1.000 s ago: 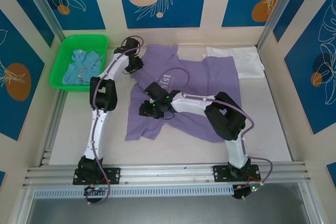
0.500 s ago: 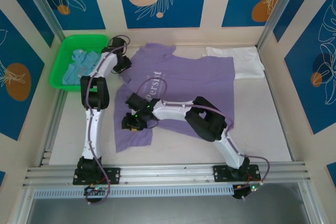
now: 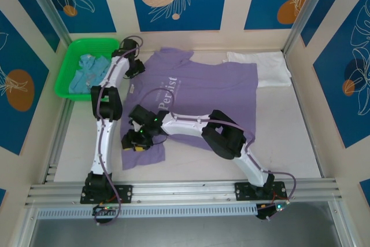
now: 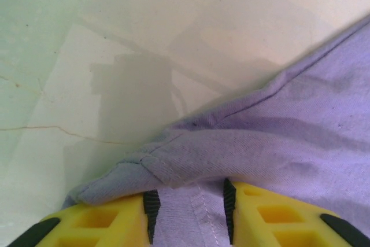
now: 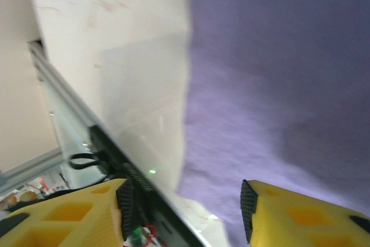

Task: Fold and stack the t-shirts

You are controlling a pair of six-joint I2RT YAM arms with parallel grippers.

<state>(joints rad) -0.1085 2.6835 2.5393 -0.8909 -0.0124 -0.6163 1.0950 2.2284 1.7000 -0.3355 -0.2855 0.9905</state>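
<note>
The lavender t-shirt lies spread on the table, with its white lettering face up. My left gripper is at the far left shoulder and is partly open around a seamed fold of the purple cloth. My right gripper hovers at the shirt's near left corner; in the right wrist view its jaws stand wide open over the blurred purple hem. A white t-shirt lies flat at the back right. The light blue t-shirt is crumpled in the basket.
The green plastic basket sits at the back left, just beside my left arm. An aluminium rail runs along the near edge, close to my right gripper. Bare table lies to the right of the lavender shirt.
Both arms have swung left, dragging the lavender shirt out flatter and leftward. The right gripper travelled toward the near left corner, and the lettering has come fully into sight.
</note>
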